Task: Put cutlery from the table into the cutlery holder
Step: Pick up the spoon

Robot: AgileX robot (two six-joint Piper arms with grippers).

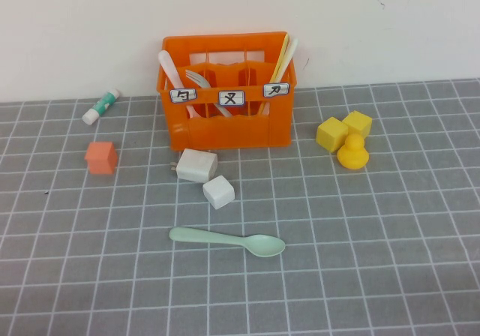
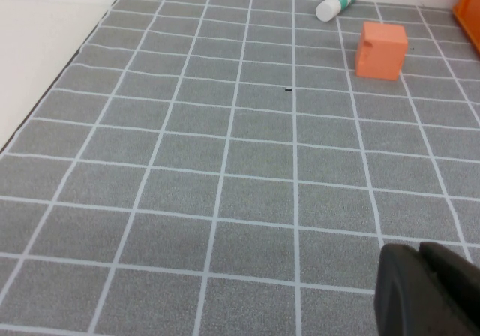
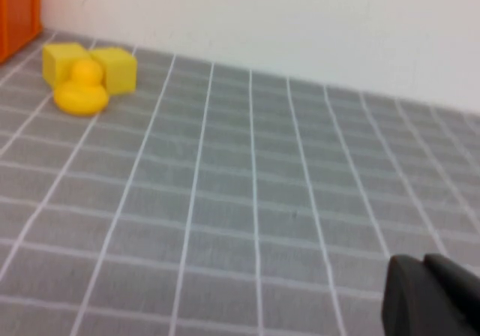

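The mint-green spoon [image 1: 229,241] lies flat on the grey gridded table [image 1: 360,261], in front of the orange cutlery holder [image 1: 225,96]. The pale pink spoon [image 1: 169,70] stands in the holder's left compartment and the grey fork [image 1: 201,81] in the middle one. Neither arm shows in the high view. My left gripper [image 2: 420,257] is shut and empty over bare table at the left. My right gripper [image 3: 424,268] is shut and empty over bare table at the right.
Two white blocks [image 1: 206,175] lie between the holder and the green spoon. Pale yellow sticks [image 1: 285,51] stand in the holder's right compartment. An orange cube [image 1: 100,157] and a green-white tube [image 1: 101,106] lie left; yellow cubes [image 1: 343,130] and a duck [image 1: 352,154] lie right.
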